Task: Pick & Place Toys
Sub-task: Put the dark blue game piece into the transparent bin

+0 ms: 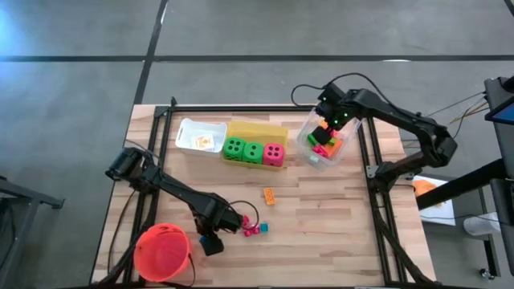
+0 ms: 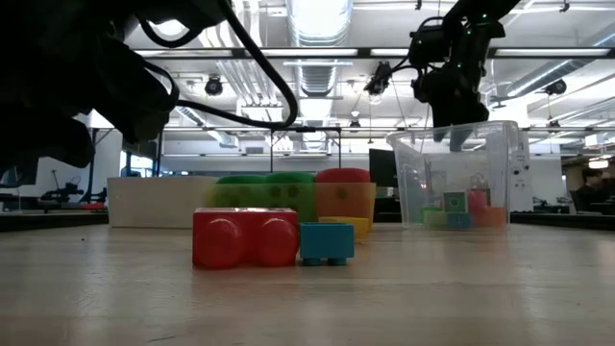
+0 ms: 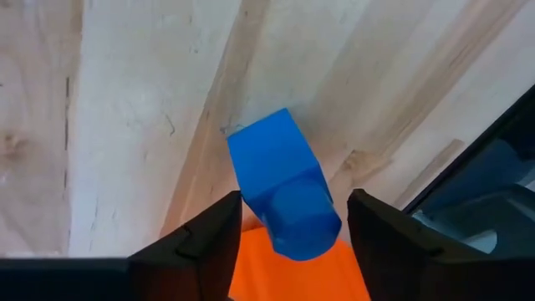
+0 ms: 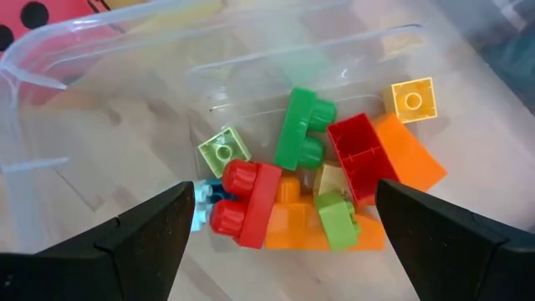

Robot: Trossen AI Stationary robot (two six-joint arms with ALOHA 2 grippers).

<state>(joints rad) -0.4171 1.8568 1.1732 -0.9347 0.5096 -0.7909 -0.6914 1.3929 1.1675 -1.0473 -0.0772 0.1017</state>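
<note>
My left gripper is closing on a blue block near the table's front, just right of the orange-red bucket. A red block and a teal block lie on the table beside it. A small orange block lies mid-table. Two green dice and a pink-red die stand in the yellow bin. My right gripper is open and empty above the clear bin, which holds several blocks. My left gripper has yet to pinch the blue block, which is between its two fingers. The block sticks out past the fingertips toward the table top. An orange surface shows behind it between the fingers; I cannot tell what that is.
A white bin with cards stands at the back left beside the yellow bin. Black frame rails run along the table's sides. Bare wood lies at the front right.
</note>
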